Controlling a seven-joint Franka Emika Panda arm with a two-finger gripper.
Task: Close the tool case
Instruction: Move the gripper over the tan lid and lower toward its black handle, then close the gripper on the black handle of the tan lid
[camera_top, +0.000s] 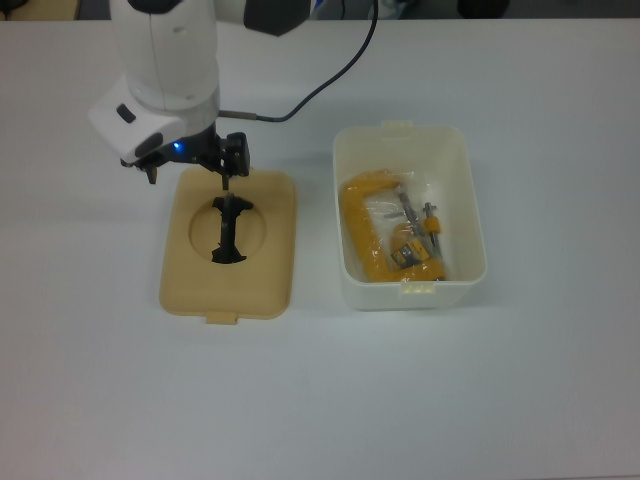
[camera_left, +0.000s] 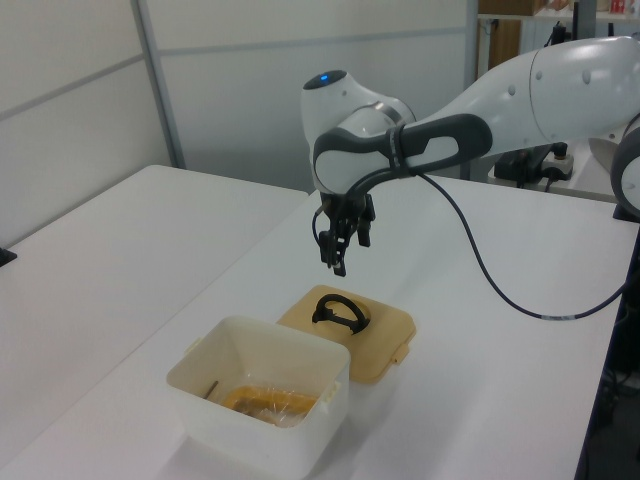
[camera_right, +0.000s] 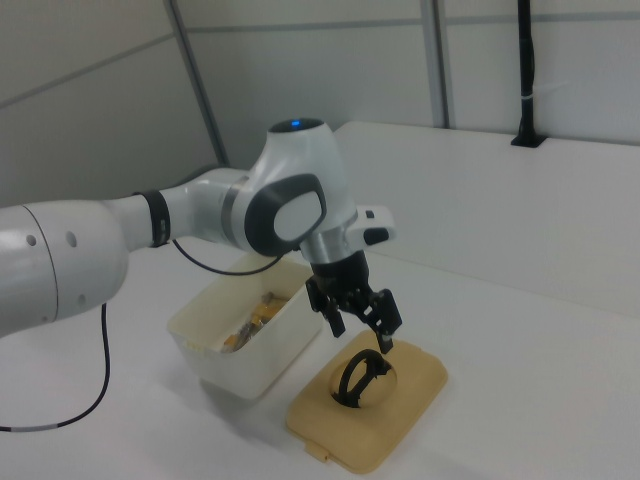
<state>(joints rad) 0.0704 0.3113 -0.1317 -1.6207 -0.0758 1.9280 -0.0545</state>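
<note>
The tool case's white box (camera_top: 346, 280) (camera_left: 300, 440) (camera_right: 238, 372) stands open on the table, with a yellow clamp (camera_top: 362, 232) (camera_left: 262, 400) inside. Its tan lid (camera_top: 272, 282) (camera_left: 388, 338) (camera_right: 412, 402) lies flat on the table to the top view's left of the box, apart from it. A black handle (camera_top: 228, 232) (camera_left: 338, 310) (camera_right: 358, 380) stands up from the lid's round recess. My gripper (camera_top: 189, 180) (camera_left: 335, 262) (camera_right: 360, 336) hangs open a little above the handle, over the lid's far edge in the top view, touching nothing.
The white table (camera_top: 480, 400) spreads on all sides of the case. The arm's black cable (camera_top: 330, 80) (camera_left: 490, 270) trails behind the gripper. A wall with panels (camera_left: 230, 90) stands past the table's far side in the left view.
</note>
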